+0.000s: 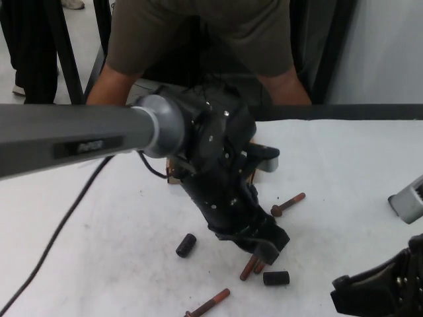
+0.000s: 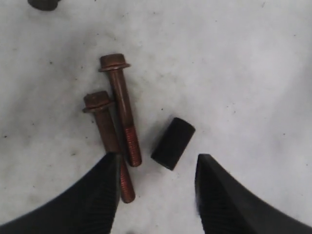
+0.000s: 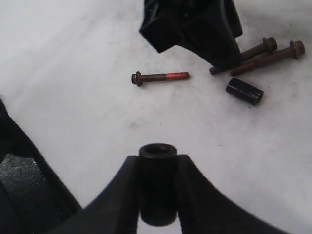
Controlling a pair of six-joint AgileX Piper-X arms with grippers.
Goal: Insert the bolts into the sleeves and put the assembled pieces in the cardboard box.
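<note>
1. Loose sleeve [image 1: 186, 245]: black, lying on its side on the white bench [image 1: 99, 224]. You find it to the left of the bolt pair [image 1: 251, 267], apart from it.
2. Single bolt [image 1: 208, 304]: rust-brown, lying flat on the bench. It sits left of the bolt pair and nearer to the arms' bases.
3. Left pincer [image 2: 157, 157]: released, its two dark fingers [image 2: 92, 195] spread wide. It hangs directly over the bolt pair. In your left wrist view, one finger covers part of the shank of one bolt.
4. Bolt pair: two rust-brown flanged bolts lying side by side, heads pointing the same way. The threaded end of one [image 2: 120, 108] rests against the shank of the other [image 2: 106, 136].
5. Second sleeve [image 2: 173, 143]: black, on its side, just to the right of the bolt pair and not touching it. It lies below the gap between the left pincer's fingers.
6. Far bolt [image 1: 287, 205]: lies on the bench to the right of the bolt pair and farther from the arms' bases.
7. Right pincer [image 3: 158, 161]: clenched on the held sleeve [image 3: 158, 190], a black sleeve standing upright with its open bore facing up. You see it well to the right of the bolt pair, above the bench.
</note>
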